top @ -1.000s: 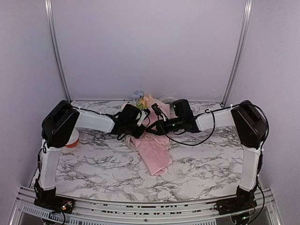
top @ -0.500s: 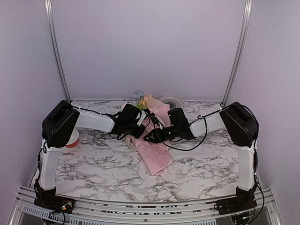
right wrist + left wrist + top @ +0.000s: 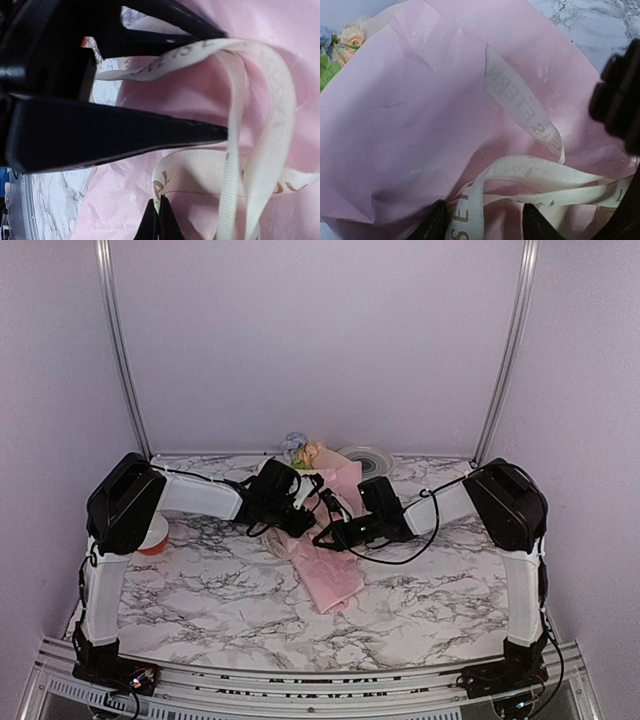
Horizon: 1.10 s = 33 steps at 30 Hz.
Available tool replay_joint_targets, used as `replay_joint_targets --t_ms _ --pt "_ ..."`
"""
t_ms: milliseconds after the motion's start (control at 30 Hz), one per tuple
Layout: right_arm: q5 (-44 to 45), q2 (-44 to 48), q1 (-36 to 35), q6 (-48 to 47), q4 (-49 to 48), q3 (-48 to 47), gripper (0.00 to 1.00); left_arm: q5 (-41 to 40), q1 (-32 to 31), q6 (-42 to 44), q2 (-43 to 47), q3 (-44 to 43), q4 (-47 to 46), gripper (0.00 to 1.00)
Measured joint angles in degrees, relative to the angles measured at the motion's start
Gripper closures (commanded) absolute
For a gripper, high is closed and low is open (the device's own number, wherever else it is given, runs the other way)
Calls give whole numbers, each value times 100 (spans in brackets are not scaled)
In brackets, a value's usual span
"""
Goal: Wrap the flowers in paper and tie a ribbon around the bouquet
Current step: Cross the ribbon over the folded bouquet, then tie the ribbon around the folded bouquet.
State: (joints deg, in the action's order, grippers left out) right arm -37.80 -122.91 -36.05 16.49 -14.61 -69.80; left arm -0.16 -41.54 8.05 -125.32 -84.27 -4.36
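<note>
- Top view: fixed, high behind the left arm [image 3: 200, 500] and right arm [image 3: 450, 502], facing forward and down. Distant; covers both arms and the whole table [image 3: 200, 590].
- Left wrist view: mounted on the left arm, looking out past the left gripper [image 3: 485, 227], whose fingers sit at the bottom edge. Very close; paper [image 3: 410, 125] fills the frame just ahead of the fingers.
- Right wrist view: mounted on the right arm, looking out past the right gripper [image 3: 159, 220] at the bottom edge. Very close.
- Shared: all three show the paper and ribbon [image 3: 520, 112]. Both wrist views cover the same ribbon loops between the two grippers; the right wrist view also takes in the left gripper's fingers, just ahead.
</note>
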Motion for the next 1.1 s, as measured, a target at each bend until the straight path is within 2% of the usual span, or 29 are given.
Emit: replay_joint_targets --t_ms 200,433,500,667,733,800,867,933,1100 --pt "-28 0 162 177 -61 133 100 603 17 184 313 -2 457 32" --pt "-37 0 190 251 -103 144 100 1460 81 380 1084 140 721 30" --pt "-37 0 190 260 -105 146 100 1700 140 387 1311 214 730 35" --pt "-39 0 190 278 -105 146 100 1904 525 411 1746 538 737 65" --pt "-39 0 190 280 -105 146 100 1727 726 417 1792 686 772 71" --pt "-42 0 190 280 -105 146 100 1497 940 407 1759 791 935 69" --pt "-44 0 190 280 -105 146 100 1397 1108 367 1727 901 1075 59" --pt "-44 0 190 278 -103 146 100 1399 1274 297 1722 1097 1143 53" --pt "-44 0 192 278 -98 146 100 1569 1322 177 1408 1298 1196 49"
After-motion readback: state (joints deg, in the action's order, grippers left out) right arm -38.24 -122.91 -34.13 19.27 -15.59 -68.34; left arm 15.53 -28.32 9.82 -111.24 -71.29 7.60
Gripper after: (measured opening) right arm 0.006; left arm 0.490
